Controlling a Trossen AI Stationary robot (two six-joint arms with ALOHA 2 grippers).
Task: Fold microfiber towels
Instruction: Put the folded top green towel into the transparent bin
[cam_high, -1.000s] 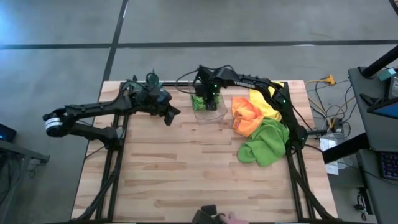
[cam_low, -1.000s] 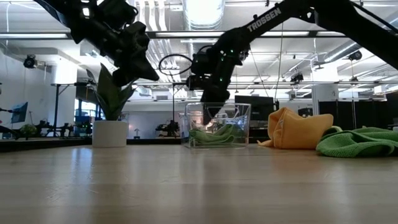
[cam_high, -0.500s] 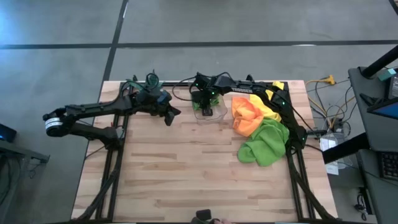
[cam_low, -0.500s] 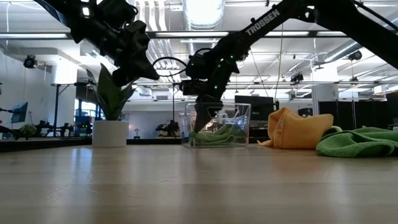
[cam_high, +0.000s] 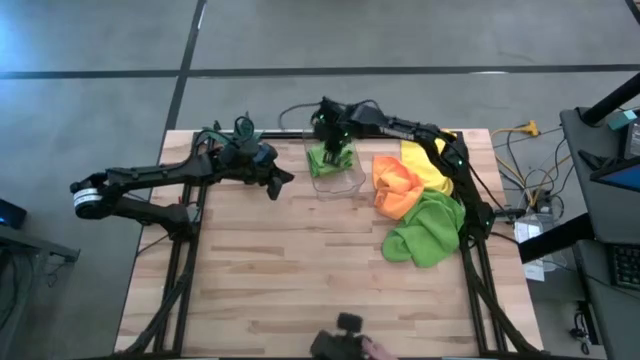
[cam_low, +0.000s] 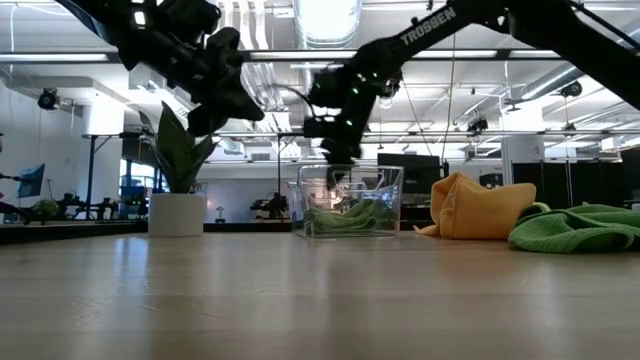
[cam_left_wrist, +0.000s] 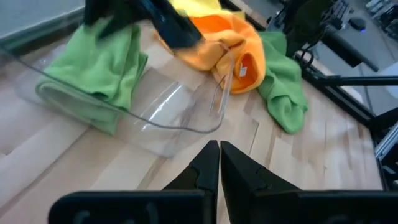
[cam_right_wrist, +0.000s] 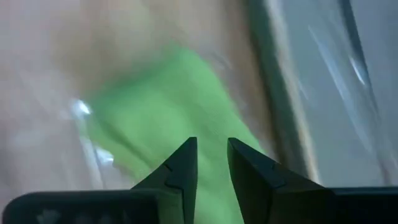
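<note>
A lime green towel (cam_high: 322, 158) lies bunched inside the clear plastic bin (cam_high: 347, 180) at the far middle of the table; it also shows in the low view (cam_low: 345, 215) and the left wrist view (cam_left_wrist: 106, 68). My right gripper (cam_high: 335, 148) hangs just above the bin's open top (cam_low: 340, 160), fingers pointing down and a little apart (cam_right_wrist: 211, 152), over the green towel (cam_right_wrist: 168, 106). My left gripper (cam_high: 278, 186) is shut and empty (cam_left_wrist: 219, 155), in the air left of the bin. An orange towel (cam_high: 395, 185), a yellow towel (cam_high: 428, 165) and a second lime green towel (cam_high: 425, 230) lie heaped at the right.
A small potted plant in a white pot (cam_low: 178, 200) stands at the far edge left of the bin (cam_low: 390, 200). The towel heap covers the far part of the table's right side. A dark object and a person's hand (cam_high: 350, 345) show at the near edge.
My right gripper dipped down into the bin onto the green towel, then rose back out above the bin's rim and a little toward the far edge. The green towel stays in the bin.
</note>
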